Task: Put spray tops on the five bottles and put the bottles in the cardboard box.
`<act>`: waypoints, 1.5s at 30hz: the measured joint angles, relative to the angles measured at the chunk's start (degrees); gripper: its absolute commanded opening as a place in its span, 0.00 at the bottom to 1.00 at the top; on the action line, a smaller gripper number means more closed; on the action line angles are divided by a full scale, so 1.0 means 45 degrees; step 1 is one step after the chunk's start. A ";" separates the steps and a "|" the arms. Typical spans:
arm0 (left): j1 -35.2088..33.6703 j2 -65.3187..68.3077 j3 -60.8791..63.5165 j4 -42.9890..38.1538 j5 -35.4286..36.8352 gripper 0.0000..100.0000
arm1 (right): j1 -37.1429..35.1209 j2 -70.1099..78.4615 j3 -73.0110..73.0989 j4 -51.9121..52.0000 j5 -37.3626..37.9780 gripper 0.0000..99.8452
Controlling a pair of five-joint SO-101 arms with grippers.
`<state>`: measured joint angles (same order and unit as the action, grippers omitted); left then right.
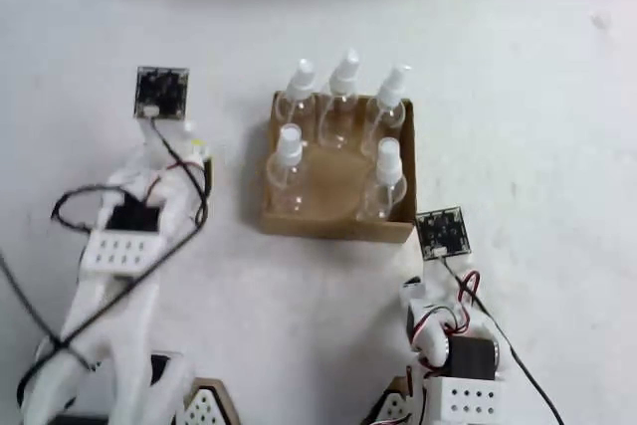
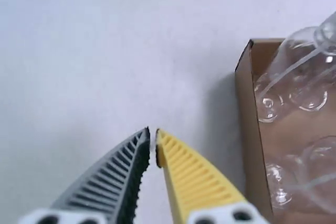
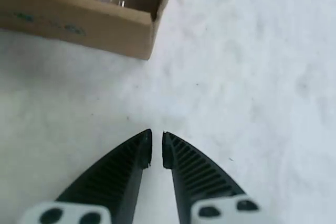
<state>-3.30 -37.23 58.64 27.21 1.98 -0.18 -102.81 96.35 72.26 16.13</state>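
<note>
Fingers of my left gripper sit together, empty (left wrist view). Right wrist view: right gripper likewise closed on nothing. High view: five bottles, spray tops fitted, stand inside the cardboard box; left gripper at its 9 o'clock, right at 5.

— What runs off the edges?
— High view: the left arm and right arm leave at 6 o'clock. Left wrist view crops the cardboard box and its bottles. Right wrist view catches one box corner, contents blurred.
</note>
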 measured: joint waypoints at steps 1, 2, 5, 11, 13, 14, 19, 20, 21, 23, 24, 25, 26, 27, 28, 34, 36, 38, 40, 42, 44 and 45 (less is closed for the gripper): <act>0.0000 -0.0625 0.0430 -0.0234 0.0000 0.02 | 0.0000 0.0000 0.0000 0.0000 0.0000 0.02; 0.0000 -0.1250 0.0879 -0.0488 0.0000 0.02 | 0.0000 0.0000 0.0000 0.0000 0.0000 0.02; 0.0000 -0.3126 0.2168 -0.1250 0.0000 0.02 | 0.0000 0.0000 0.0000 0.0000 0.0000 0.02; 0.0000 -0.6525 0.4317 -0.1993 0.0000 0.02 | 0.0000 0.0000 0.0000 0.0000 0.0000 0.02; 0.0000 -0.7619 0.4825 -0.1993 0.0000 0.02 | 0.0000 0.0000 0.0000 0.0000 0.0000 0.02; 0.0000 -0.8166 0.5079 -0.1993 0.0000 0.02 | 0.0000 0.0000 0.0000 0.0000 0.0000 0.02; 0.0000 -1.1136 0.6525 -0.1993 0.0000 0.02 | 0.0000 0.0000 0.0000 0.0000 0.0000 0.02; 0.0000 -1.1800 0.6818 -0.1954 0.0000 0.02 | 0.0000 0.0000 0.0000 0.0000 0.0000 0.02; 0.0000 -1.2484 0.7033 -0.1797 0.0000 0.02 | 0.0000 0.0000 0.0000 0.0000 0.0000 0.02; 0.0000 -1.3910 0.7267 -0.1250 -0.0156 0.02 | 0.0000 0.0000 0.0000 0.0000 0.0000 0.02; 0.0000 -1.4418 0.7267 -0.0938 -0.0371 0.02 | 0.0000 0.0000 0.0000 0.0000 0.0000 0.02; 0.0000 -1.4730 0.7267 -0.0684 -0.0567 0.02 | 0.0000 0.0000 0.0000 0.0000 0.0000 0.02; 0.0000 -1.4750 0.7267 -0.0547 -0.0723 0.02 | 0.0000 0.0000 0.0000 0.0000 0.0000 0.02; 0.0000 -1.4730 0.7267 -0.0527 -0.0821 0.02 | 0.0000 0.0000 0.0000 0.0000 0.0000 0.02; 0.0000 -1.4730 0.7267 -0.0527 -0.0899 0.02 | 0.0000 0.0000 0.0000 0.0000 0.0000 0.02; 0.0000 -1.4769 0.7267 -0.0527 -0.0938 0.02 | 0.0000 0.0000 0.0000 0.0000 0.0000 0.02; 0.0000 -1.4769 0.7267 -0.0527 -0.0938 0.02 | 0.0000 0.0000 0.0000 0.0000 0.0000 0.02; 0.0000 -1.4769 0.7267 -0.0508 -0.0977 0.02 | 0.0000 0.0000 0.0000 0.0000 0.0000 0.02; -0.0059 -1.4769 0.7248 -0.0508 -0.0977 0.02 | 0.0000 0.0000 0.0000 0.0000 0.0000 0.02; -0.0352 -1.4769 0.6818 -0.0508 -0.0977 0.02 | 0.0000 0.0000 0.0000 0.0000 0.0000 0.02; -0.0762 -1.4769 0.6154 -0.0391 -0.0977 0.02 | 0.0000 0.0000 0.0000 0.0000 0.0000 0.02; -0.0918 -1.4769 0.5763 -0.0098 -0.0977 0.02 | 0.0000 0.0000 0.0000 0.0000 0.0000 0.02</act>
<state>-7.43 -103.69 84.57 26.77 -2.42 -0.18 -102.81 96.35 72.26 16.13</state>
